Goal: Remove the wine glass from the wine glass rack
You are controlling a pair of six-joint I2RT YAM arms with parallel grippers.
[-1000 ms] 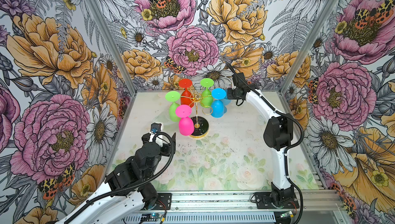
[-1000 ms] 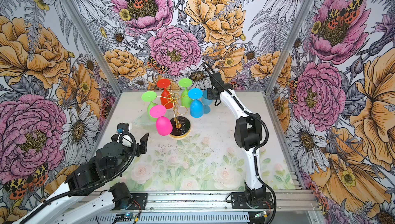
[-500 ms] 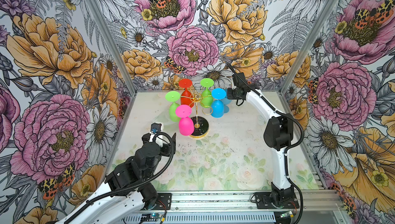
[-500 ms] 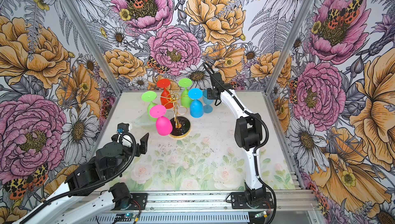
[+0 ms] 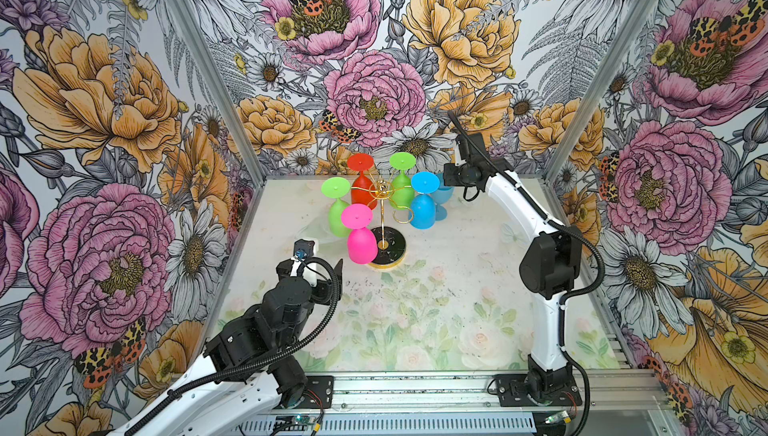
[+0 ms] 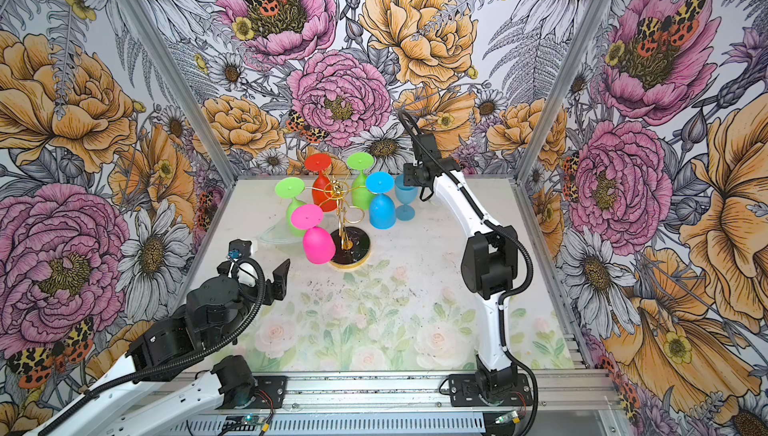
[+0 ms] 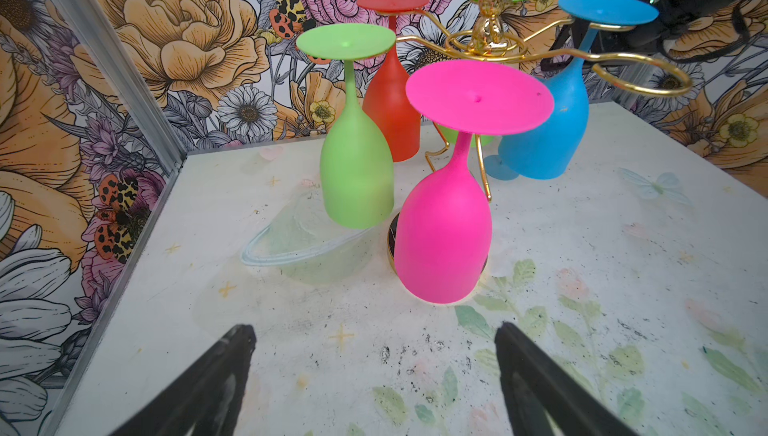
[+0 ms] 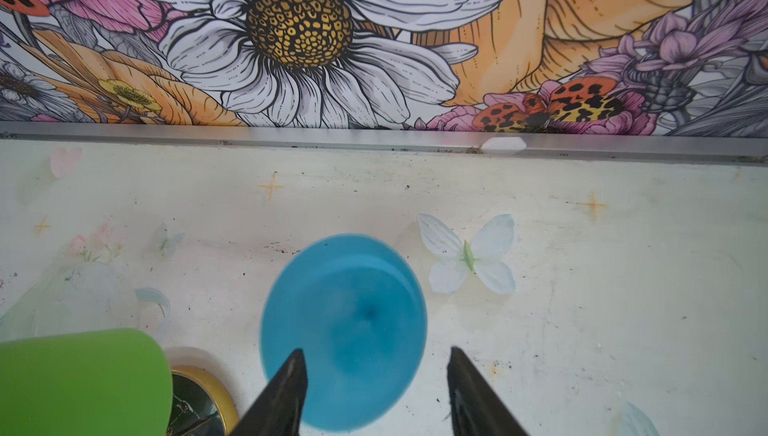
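Observation:
The wine glass rack point(image 5: 383, 193) point(image 7: 486, 39) is a gold wire stand on a black disc base point(image 5: 394, 247) point(image 8: 199, 400) at the middle back of the table. Several coloured glasses hang upside down from it, the pink one point(image 5: 360, 238) point(image 7: 442, 238) nearest the front. A light blue wine glass point(image 5: 444, 197) point(image 6: 405, 199) point(image 8: 345, 321) stands upright on the table just right of the rack. My right gripper point(image 5: 445, 182) point(image 8: 376, 359) hovers over its rim, jaws apart and holding nothing. My left gripper point(image 5: 322, 257) point(image 7: 374, 334) is open, raised and front-left of the rack.
A ringed planet is printed on the table top left of the rack base. One rack loop point(image 5: 403, 217) toward the front right holds nothing. The back wall rail point(image 8: 374, 143) runs close behind the light blue glass.
The right gripper's jaws have spread apart over the light blue glass, which stays standing on the table. The left arm has not moved.

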